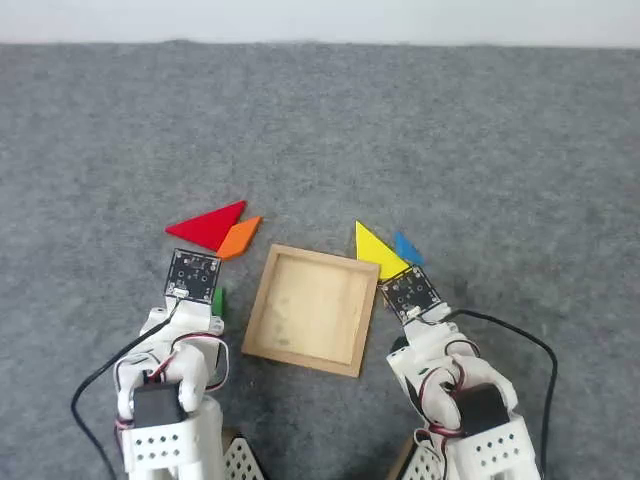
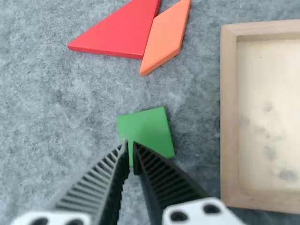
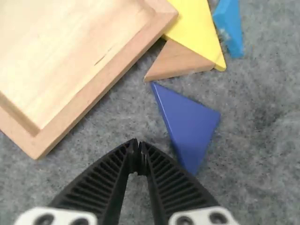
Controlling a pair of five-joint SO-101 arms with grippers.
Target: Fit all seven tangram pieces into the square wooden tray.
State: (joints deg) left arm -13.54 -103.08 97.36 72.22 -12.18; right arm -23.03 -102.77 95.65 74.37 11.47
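The square wooden tray (image 1: 263,306) lies between my two arms with nothing inside it. Left of it sit a red triangle (image 1: 208,226) and an orange parallelogram (image 1: 239,238). My left gripper (image 2: 130,151) is shut, its tips over the near edge of a green square (image 2: 149,129); no grip on it is apparent. Right of the tray lie a yellow triangle (image 1: 377,250) and a light blue piece (image 1: 407,247). In the right wrist view, a tan wooden triangle (image 3: 176,63) and a dark blue triangle (image 3: 187,123) lie beside the tray's corner (image 3: 159,18). My right gripper (image 3: 138,152) is shut on nothing.
Grey felt covers the table (image 1: 320,130). The far half is open room. Both arm bases stand at the near edge, with a black cable (image 1: 520,340) looping on the right.
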